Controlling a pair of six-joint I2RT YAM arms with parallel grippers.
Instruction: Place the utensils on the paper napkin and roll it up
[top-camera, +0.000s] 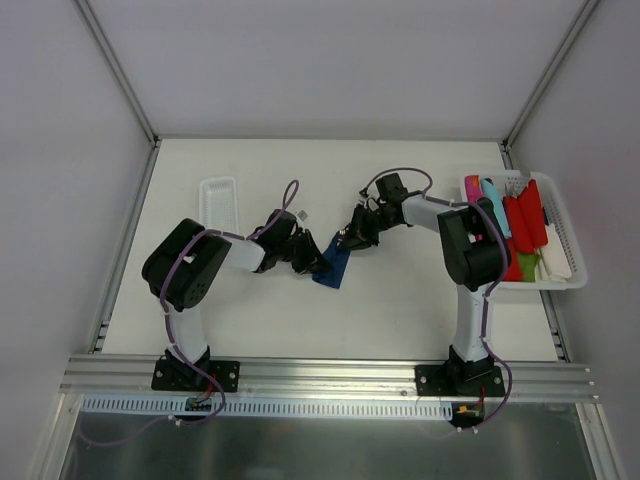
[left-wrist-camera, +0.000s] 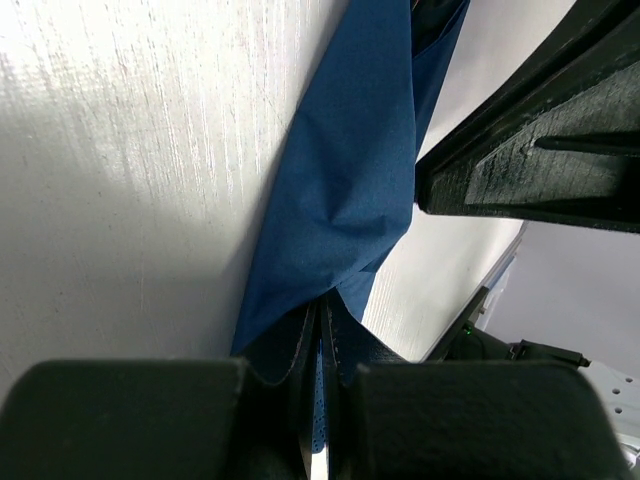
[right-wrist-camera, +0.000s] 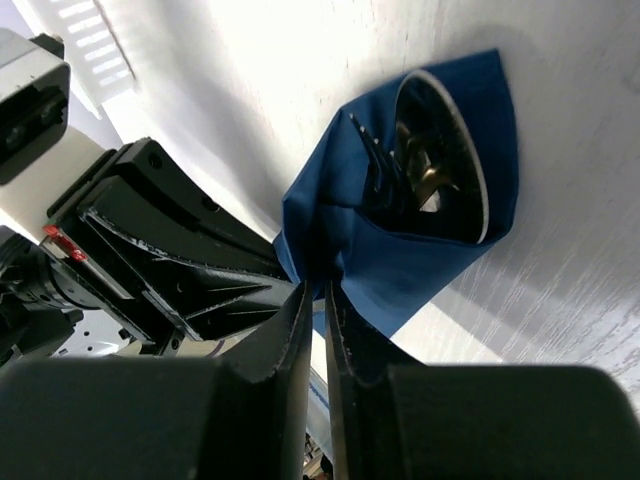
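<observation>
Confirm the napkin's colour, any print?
The paper napkin is plain dark navy blue with no print. The right wrist view shows it best.

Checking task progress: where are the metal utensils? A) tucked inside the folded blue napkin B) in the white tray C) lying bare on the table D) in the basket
A: the right wrist view shows the utensils, dark tines and shiny metal, sitting inside the fold of the napkin.
</observation>
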